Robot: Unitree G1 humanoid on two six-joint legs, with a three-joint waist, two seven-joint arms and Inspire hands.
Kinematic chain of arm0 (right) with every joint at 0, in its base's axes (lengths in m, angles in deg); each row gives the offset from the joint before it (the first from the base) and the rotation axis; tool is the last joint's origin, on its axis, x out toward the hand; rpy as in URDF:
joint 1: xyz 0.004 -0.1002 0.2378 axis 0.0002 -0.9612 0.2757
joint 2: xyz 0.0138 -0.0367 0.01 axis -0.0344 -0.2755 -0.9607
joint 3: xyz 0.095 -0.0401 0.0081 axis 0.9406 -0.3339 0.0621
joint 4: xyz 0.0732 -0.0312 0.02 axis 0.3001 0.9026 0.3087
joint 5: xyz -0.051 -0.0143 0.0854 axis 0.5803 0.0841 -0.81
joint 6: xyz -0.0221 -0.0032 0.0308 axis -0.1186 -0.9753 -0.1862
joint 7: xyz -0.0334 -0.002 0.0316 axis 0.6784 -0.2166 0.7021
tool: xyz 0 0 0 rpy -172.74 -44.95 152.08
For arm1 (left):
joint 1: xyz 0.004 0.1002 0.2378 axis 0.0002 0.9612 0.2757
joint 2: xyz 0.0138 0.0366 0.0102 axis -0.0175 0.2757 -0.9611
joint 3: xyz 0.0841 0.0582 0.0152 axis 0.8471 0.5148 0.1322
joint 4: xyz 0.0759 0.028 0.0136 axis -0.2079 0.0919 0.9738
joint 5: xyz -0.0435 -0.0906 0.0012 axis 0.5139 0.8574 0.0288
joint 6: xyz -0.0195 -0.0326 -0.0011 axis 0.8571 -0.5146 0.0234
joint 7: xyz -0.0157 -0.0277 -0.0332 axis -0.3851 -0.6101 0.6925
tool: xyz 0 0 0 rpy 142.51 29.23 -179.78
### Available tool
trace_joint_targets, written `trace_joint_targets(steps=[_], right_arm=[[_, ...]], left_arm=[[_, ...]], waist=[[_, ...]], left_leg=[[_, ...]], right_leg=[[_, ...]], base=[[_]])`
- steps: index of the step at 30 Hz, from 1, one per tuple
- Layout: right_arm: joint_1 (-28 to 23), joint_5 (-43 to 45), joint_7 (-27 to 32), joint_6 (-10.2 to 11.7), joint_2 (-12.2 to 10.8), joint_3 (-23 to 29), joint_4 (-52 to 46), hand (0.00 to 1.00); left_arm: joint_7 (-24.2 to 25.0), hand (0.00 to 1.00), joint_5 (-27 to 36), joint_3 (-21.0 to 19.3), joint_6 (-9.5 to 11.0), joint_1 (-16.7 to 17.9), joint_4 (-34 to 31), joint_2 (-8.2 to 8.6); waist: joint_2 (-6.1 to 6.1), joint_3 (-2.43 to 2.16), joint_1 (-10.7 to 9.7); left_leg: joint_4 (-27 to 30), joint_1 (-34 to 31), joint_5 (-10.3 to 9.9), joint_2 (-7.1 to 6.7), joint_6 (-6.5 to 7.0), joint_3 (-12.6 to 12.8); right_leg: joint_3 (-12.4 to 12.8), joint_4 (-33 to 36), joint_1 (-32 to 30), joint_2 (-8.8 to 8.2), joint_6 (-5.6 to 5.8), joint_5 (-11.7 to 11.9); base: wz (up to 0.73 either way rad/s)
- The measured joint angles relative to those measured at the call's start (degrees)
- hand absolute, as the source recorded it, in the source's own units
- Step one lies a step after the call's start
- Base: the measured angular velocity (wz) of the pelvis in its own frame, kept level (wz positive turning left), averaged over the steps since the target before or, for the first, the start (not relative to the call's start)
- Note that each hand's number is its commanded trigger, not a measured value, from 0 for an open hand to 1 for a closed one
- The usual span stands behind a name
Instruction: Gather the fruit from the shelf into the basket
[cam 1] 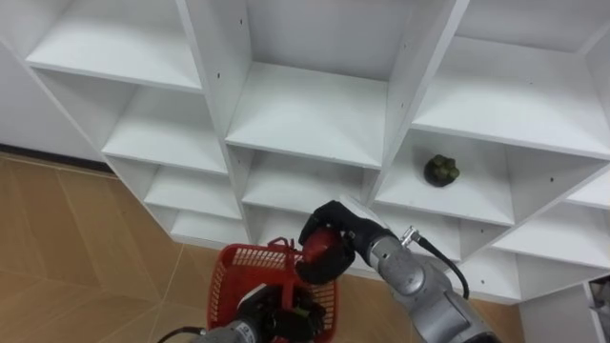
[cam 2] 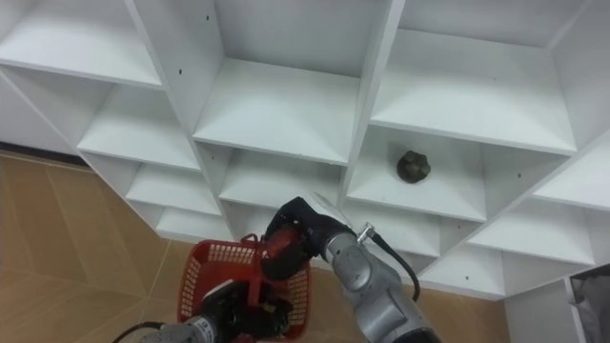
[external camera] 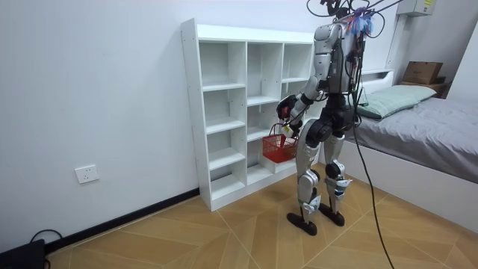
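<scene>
Robot's right hand (cam 1: 341, 232) is directly above the red basket (cam 1: 232, 278), fingers curled round a red fruit (cam 1: 322, 253). The left hand (cam 1: 277, 317) is at the basket's near side, closed on its handle, carrying it. A dark green fruit (cam 1: 441, 171) lies beyond the basket, up and right, on a shelf of the white closet (cam 1: 307, 116).

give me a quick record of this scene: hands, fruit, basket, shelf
right hand: curled round a red fruit, just above the red basket
left hand: holds the red basket by its handle, low in front of the robot
fruit on shelf: one dark green fruit, right column of the white shelf unit
robot: stands facing the white shelf unit
</scene>
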Motion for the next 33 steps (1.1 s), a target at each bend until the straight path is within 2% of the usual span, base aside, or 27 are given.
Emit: trace_joint_targets(steps=[5,21,22,23,25,26,33], right_arm=[[0.0,-0.01,-0.69,0.0,0.03,-2.04,0.01,1.0],[0.01,0.22,-2.6,-0.01,0.04,-2.09,0.06,1.0],[0.01,0.23,-2.6,-0.01,0.07,-2.08,0.06,0.98],[0.01,0.25,-2.63,-0.02,0.1,-2.08,0.08,0.78],[0.01,0.79,-2.76,-0.02,0.11,-2.01,0.07,0.09],[0.01,1.29,-2.82,-0.02,0.1,-1.99,0.07,0.0],[0.01,4.15,-3.22,-0.02,0.22,-1.9,0.06,0.0]], left_arm=[[0.0,1.0,-0.01,-0.03,0.0,-0.23,0.4,0.28],[-0.11,1.0,-0.82,-0.15,0.0,-0.83,0.94,0.37],[-0.1,1.0,-1.16,-0.16,0.0,-0.83,0.94,0.37],[-0.07,1.0,-1.16,-0.16,0.0,-0.83,0.94,0.37],[-0.01,1.0,-1.17,-0.15,0.0,-0.83,0.94,0.38],[0.03,1.0,-1.17,-0.15,0.0,-0.83,0.94,0.39],[1.09,1.0,-1.18,-0.12,0.0,-0.83,0.94,0.48]], waist=[[-0.01,-0.01,0.16],[-0.08,-0.05,0.21],[-0.09,-0.05,0.21],[-0.1,-0.05,0.21],[-0.11,-0.06,0.12],[-0.11,-0.06,0.12],[-0.17,-0.09,0.1]], left_leg=[[0.01,0.02,0.01,0.04,-0.02,-0.14],[0.07,0.07,0.02,0.03,-0.01,-0.07],[0.08,0.08,0.02,0.03,-0.01,-0.07],[0.08,0.08,0.02,0.03,-0.01,-0.06],[0.09,0.07,0.02,0.02,-0.01,-0.08],[0.09,0.07,0.02,0.01,-0.01,-0.09],[0.13,0.02,0.02,0.01,-0.01,-0.04]], right_leg=[[0.03,-0.01,-0.01,0.05,0.0,0.0],[0.08,0.01,0.03,0.03,0.0,0.0],[0.09,0.01,0.03,0.03,0.0,0.0],[0.1,0.01,0.03,0.03,0.0,0.0],[0.09,0.01,0.06,0.03,0.0,0.0],[0.09,0.01,0.07,0.04,0.0,0.0],[0.03,0.02,0.09,0.04,0.0,0.0]], base=[[0.0],[0.0],[0.0],[0.0],[0.0],[0.0],[0.0]])
